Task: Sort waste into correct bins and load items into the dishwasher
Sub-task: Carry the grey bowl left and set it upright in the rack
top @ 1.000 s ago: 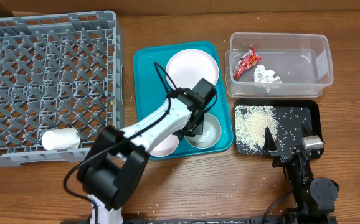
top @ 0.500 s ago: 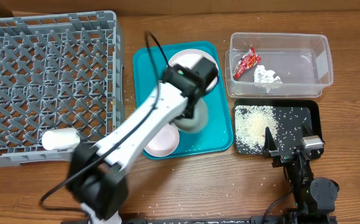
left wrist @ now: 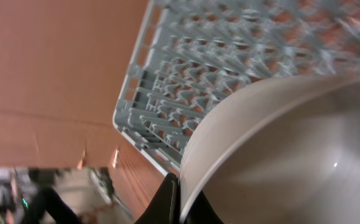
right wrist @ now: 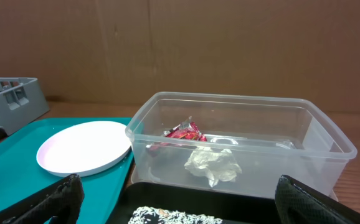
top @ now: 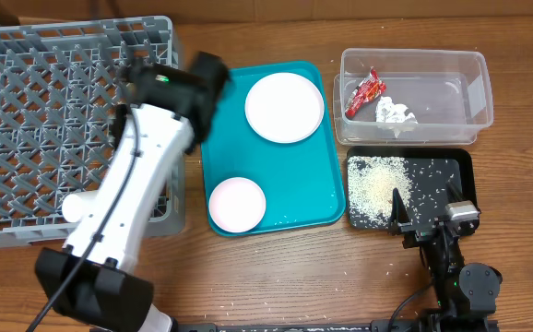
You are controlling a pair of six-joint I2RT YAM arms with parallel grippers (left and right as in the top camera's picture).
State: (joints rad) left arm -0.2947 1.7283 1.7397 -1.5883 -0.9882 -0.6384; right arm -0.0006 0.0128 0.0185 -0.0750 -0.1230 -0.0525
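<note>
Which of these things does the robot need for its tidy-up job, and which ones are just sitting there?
Part of the job: bowl in the left fingers, big plate, small pink dish, white cup, grey rack, clear tub with red wrapper and tissue, black tray with rice.

Just lying about: teal tray, wooden table, cardboard wall.

In the left wrist view the bowl (left wrist: pixel 279 155) runs off the right and lower edges, and the rack (left wrist: pixel 242 56) blurs at top right. From overhead the arm (top: pixel 137 175) hides part of the cup (top: pixel 75 207) and the whole bowl.
</note>
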